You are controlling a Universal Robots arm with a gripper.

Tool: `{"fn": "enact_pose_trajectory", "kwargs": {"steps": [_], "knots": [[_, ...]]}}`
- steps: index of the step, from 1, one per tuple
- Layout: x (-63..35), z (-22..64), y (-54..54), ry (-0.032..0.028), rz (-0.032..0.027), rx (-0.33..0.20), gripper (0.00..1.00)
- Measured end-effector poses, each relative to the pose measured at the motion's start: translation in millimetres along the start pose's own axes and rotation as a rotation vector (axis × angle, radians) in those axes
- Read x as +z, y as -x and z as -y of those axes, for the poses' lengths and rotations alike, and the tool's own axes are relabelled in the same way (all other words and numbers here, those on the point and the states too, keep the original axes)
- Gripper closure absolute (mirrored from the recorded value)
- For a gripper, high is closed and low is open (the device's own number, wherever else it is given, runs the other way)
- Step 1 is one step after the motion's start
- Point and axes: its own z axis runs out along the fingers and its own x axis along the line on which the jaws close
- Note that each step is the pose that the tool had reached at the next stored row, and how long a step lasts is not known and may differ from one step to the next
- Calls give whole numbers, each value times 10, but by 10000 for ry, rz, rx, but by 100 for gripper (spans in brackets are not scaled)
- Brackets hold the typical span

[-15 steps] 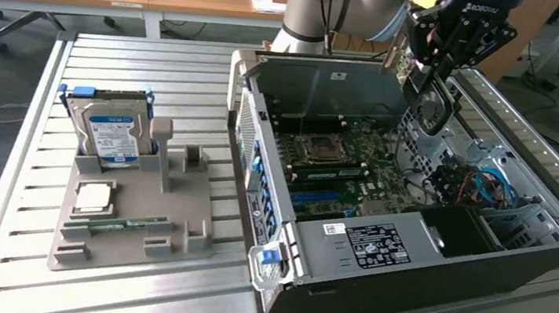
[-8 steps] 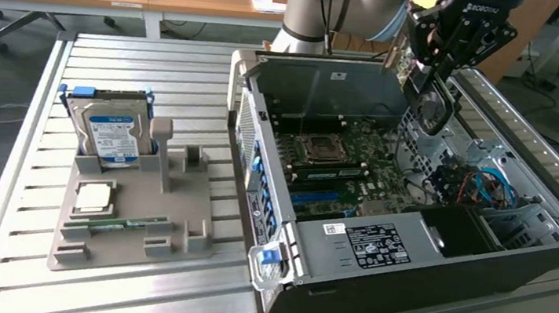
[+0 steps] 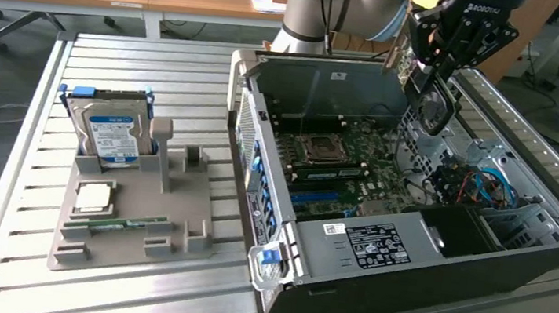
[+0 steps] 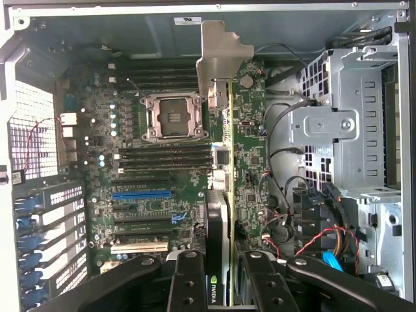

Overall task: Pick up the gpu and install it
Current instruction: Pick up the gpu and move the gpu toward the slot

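The gpu (image 3: 434,103) hangs edge-down above the open computer case (image 3: 426,252), over the right side of the motherboard (image 3: 347,168). My gripper (image 3: 431,70) is shut on the card's upper edge. In the wrist view the gpu (image 4: 222,195) appears edge-on, its black cooler on one face and its silver bracket (image 4: 221,55) at the far end. The black fingers (image 4: 188,283) clamp it from both sides, with the gripper (image 4: 222,289) centred on the card. The motherboard (image 4: 156,162) lies below, with a blue slot (image 4: 143,194) and the CPU socket (image 4: 172,117).
A grey fixture (image 3: 172,215) on the slatted table at the exterior view's left holds a hard drive (image 3: 111,137), a square chip (image 3: 94,197) and a memory stick (image 3: 129,224). Inside the case, drive cages (image 4: 341,123) and coloured cables (image 4: 312,234) crowd the side beside the card.
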Motion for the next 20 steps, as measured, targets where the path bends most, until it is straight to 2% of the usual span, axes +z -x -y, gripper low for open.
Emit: {"fn": "enact_pose_trajectory", "kwargs": {"steps": [6,20], "knots": [[1,-1,19,0,0,0,73],[20,-19,273,6,0,0,73]]}}
